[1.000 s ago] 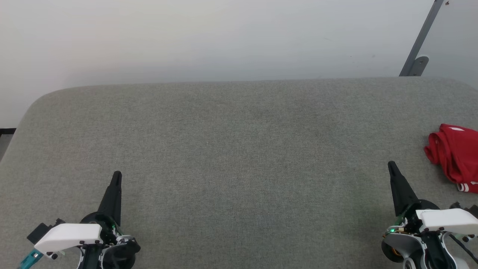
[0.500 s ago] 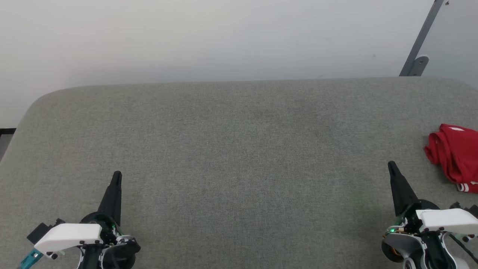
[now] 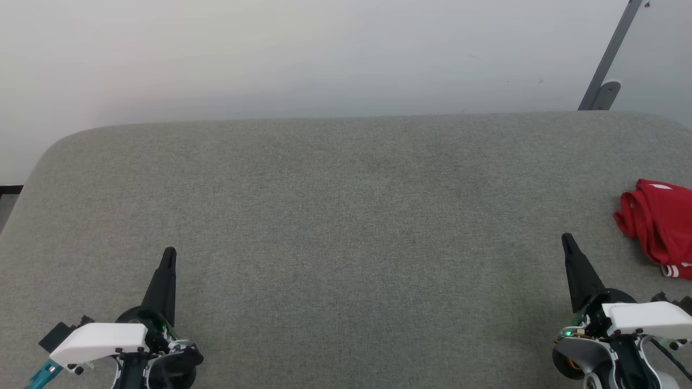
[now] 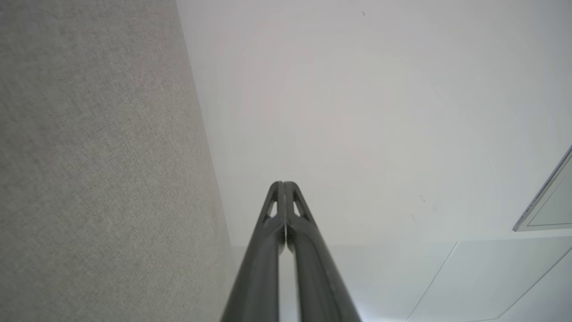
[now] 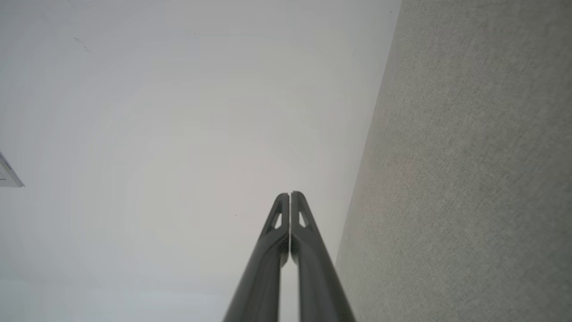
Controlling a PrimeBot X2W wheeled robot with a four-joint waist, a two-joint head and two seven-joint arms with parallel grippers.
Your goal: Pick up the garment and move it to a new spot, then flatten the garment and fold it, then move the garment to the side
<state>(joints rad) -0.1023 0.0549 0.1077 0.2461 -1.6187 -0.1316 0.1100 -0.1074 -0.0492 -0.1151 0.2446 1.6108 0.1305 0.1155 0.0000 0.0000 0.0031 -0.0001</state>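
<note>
A: Garment [image 3: 657,227], where does it lie?
B: Crumpled at the right edge of the grey padded surface [image 3: 346,189], near the right gripper [image 3: 566,237], not touching.
A: Fingers?
B: Both pairs pressed together, holding nothing; the left gripper [image 3: 169,253] sits well apart from it.

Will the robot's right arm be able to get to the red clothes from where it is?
Probably yes. The garment lies bunched on the grey surface just to the right of the right gripper, and nothing sits between them. The gripper is shut, so it would have to open first.
</note>
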